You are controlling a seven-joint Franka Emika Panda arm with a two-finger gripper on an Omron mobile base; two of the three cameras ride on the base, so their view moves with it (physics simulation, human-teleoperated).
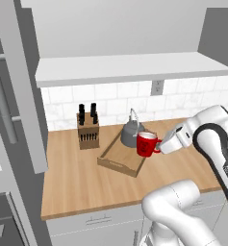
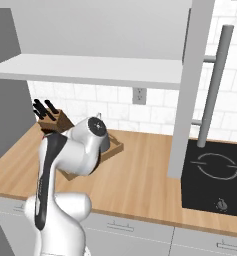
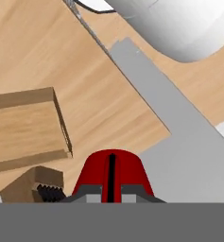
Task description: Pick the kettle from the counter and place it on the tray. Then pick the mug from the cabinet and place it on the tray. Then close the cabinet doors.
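Left base view shows the pincer [image 1: 159, 145] clamped tight on the handle side of the mug [image 1: 146, 144], which hangs to the right of the tray [image 1: 116, 163]. The kettle [image 1: 132, 132] already sits at the tray's far end, just behind the mug, so step 1 looks done and step 2, setting the mug down, is in hand. The mug's base does not touch the tray floor yet; it looks a little raised.

From the hand view, the red mug [image 3: 112, 176] sits between the finger tips at the bottom edge, with the tray's wooden wall [image 3: 28, 127] to one side and the bench [image 3: 99, 94] spread beneath. The knife block [image 1: 88, 129] stands left of the tray, apart from it.

Next, I judge, the mug must go across over the tray, then down onto its bare floor, clear of the kettle's body and the tray's rim, before the jaws part. After that, both cabinet doors [image 1: 19, 91] stand open and remain to be swung shut; the right one [image 2: 190, 90] hangs over the bench beside the hob [image 2: 215, 175].
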